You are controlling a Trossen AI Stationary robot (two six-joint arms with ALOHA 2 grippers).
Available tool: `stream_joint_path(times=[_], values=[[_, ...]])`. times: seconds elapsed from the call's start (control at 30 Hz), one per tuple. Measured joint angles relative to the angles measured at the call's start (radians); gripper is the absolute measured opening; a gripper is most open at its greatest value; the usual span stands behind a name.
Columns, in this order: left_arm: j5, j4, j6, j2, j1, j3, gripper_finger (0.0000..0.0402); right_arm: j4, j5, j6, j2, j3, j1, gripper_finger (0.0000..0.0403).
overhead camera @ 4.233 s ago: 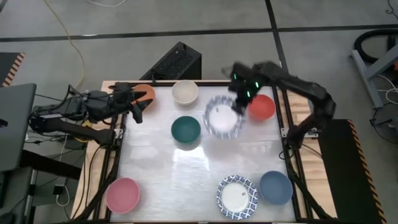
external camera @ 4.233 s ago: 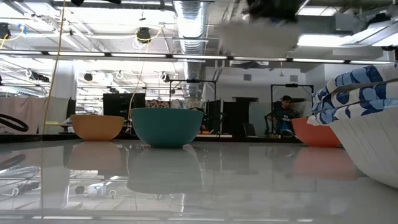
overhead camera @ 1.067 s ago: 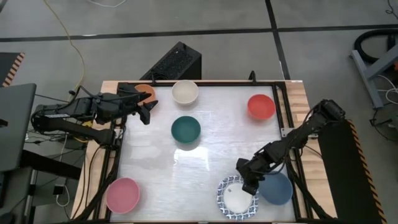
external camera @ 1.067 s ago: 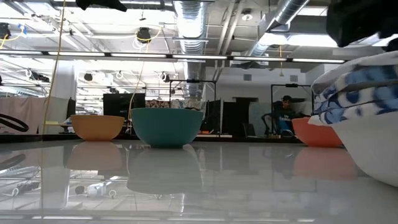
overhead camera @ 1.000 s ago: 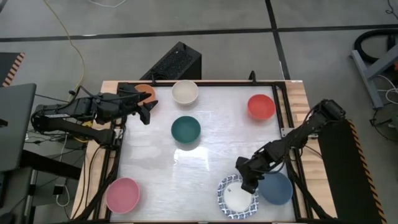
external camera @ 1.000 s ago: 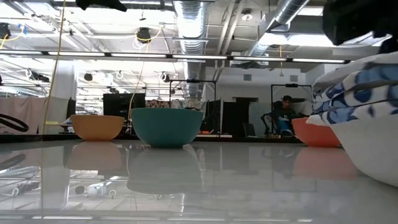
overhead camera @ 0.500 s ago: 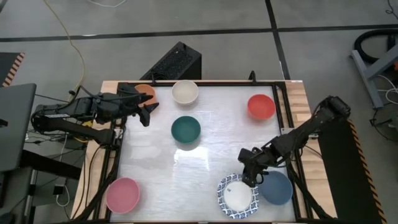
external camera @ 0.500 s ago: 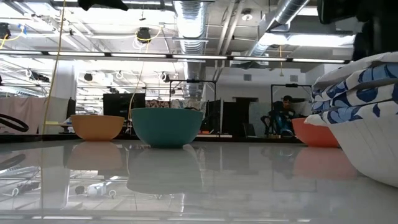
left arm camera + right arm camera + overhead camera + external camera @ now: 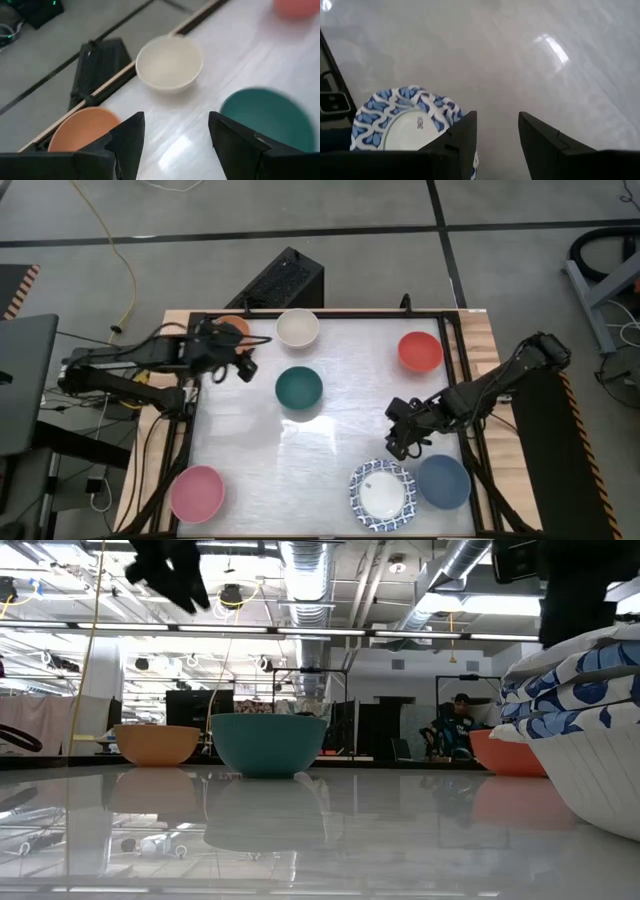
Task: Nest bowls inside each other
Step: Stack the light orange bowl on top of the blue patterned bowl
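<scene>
Both pairs of jaws stand apart with nothing between them, as we see in the two wrist views.

We begin on the left. Our left gripper (image 9: pixel 240 366) hangs above the far left part of the table (image 9: pixel 330 415). Just beside its jaws, toward the table's far left corner, sits the orange bowl (image 9: pixel 234 327). Ahead of the jaws the cream-white bowl (image 9: pixel 297 328) stands close to the far edge, and the dark green bowl (image 9: pixel 299 387) stands a little to the right of the jaws, apart from both. Well away from this gripper, near the left front corner, rests the pink bowl (image 9: pixel 197 492).

Between the two grippers the white surface is bare except for the dark green bowl.

Our right gripper (image 9: pixel 400 442) is in the air over the right half of the table. Just in front of its jaws, toward the front edge, lies the stack of blue-and-white patterned bowls (image 9: pixel 381 492), one inside the other. The blue bowl (image 9: pixel 443 481) is touching or nearly touching this stack on its right; we cannot tell which. The red bowl (image 9: pixel 420 351) is far behind the jaws, near the right edge rail.
</scene>
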Motion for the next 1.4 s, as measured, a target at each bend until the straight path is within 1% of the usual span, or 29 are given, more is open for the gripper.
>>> stream_joint_path(times=[0.1, 0.2, 0.3, 0.43, 0.5, 0.63, 0.77, 0.9, 1.07, 1.4], values=[[0.054, -0.004, 0.08, 0.077, 0.067, 0.0, 0.0211, 0.0, 0.0, 0.0, 0.0, 0.0, -0.014, 0.0166], [0.074, -0.002, 0.152, 0.134, 0.139, 0.0, 0.0211, 0.0, 0.0, 0.0, 0.0, 0.0, -0.018, 0.0166], [0.111, 0.012, 0.234, 0.166, 0.213, 0.0, 0.0211, 0.0, 0.0, 0.0, 0.0, 0.0, -0.016, 0.0166], [0.201, 0.011, 0.336, 0.197, 0.33, 0.0, 0.0211, 0.0, 0.0, 0.0, 0.0, 0.0, -0.015, 0.0166], [0.236, 0.012, 0.371, 0.213, 0.383, 0.0, 0.0211, 0.0, 0.001, 0.0, 0.0, 0.0, -0.015, 0.0166], [0.25, 0.013, 0.426, 0.247, 0.466, 0.0, 0.0211, 0.0, 0.008, 0.005, 0.0, 0.0, -0.015, 0.0166], [0.325, 0.01, 0.439, 0.296, 0.533, 0.0, 0.0211, -0.001, 0.008, 0.006, 0.0, 0.0, -0.015, 0.0166], [0.349, -0.015, 0.439, 0.36, 0.563, -0.002, 0.0211, -0.001, 0.008, 0.003, 0.0, 0.0, -0.015, 0.0166], [0.349, -0.027, 0.435, 0.419, 0.566, -0.002, 0.0211, -0.001, 0.008, 0.003, 0.0, 0.0, -0.015, 0.0166], [0.311, -0.022, 0.429, 0.512, 0.575, -0.005, 0.0211, -0.001, 0.008, 0.005, 0.0, 0.0, -0.015, 0.0166]])
